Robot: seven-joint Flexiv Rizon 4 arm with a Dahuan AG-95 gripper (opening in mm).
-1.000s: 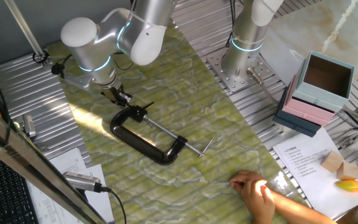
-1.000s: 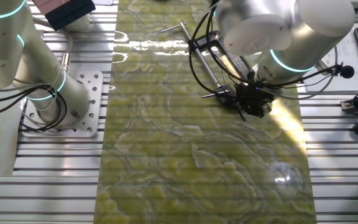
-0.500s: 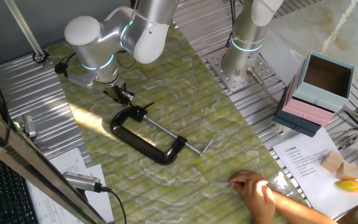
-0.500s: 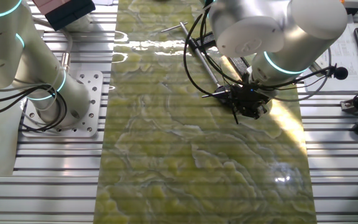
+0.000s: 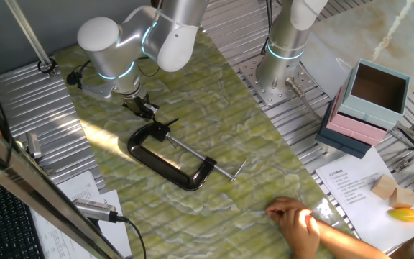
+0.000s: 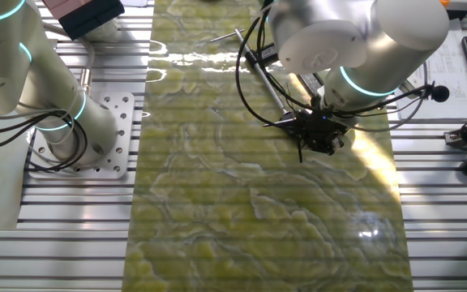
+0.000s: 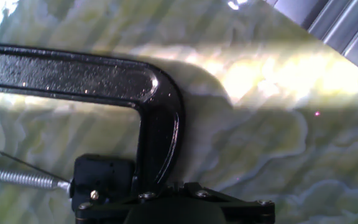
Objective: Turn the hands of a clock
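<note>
A black C-clamp (image 5: pixel 157 158) lies on the green marbled mat. The thin black hands (image 5: pixel 168 124) sit at its far end, right under my gripper (image 5: pixel 146 110). In the other fixed view the gripper (image 6: pixel 313 138) is down beside the screw's end; one hand (image 6: pixel 280 122) points left and another points down from the fingers. The fingers look closed together there. In the hand view the clamp's bend (image 7: pixel 157 118) fills the middle, with a thin hand (image 7: pixel 23 163) above the silver screw rod (image 7: pixel 17 177). The fingertips are hidden in the dark at the bottom edge.
A person's hand (image 5: pixel 300 219) rests on the mat's near right edge. A blue and pink box (image 5: pixel 369 101), papers and small blocks lie at the right. The second arm's base (image 5: pixel 282 68) stands behind the mat. The screw's crossbar (image 5: pixel 239 167) sticks out right of the clamp.
The wrist has turned over the clamp's end and shifted slightly. In the other fixed view one thin hand has tilted slightly.
</note>
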